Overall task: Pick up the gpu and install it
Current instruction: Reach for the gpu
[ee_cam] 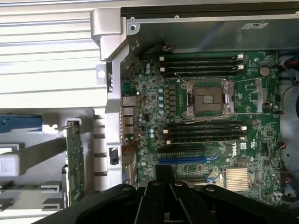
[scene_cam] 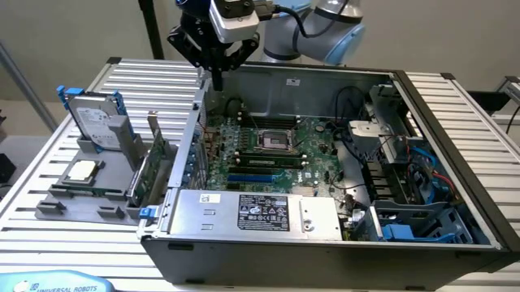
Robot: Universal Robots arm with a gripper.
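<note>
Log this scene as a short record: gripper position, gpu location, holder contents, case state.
gripper: hangs over the far corner of the case, toward the exterior view's left, apart from the gpu
gpu: stands on edge in the gray holder outside the case, not yet picked up
holder also carries: hard drive upright, CPU chip lying flat
case: open, motherboard exposed
blue slot: unoccupied
</note>
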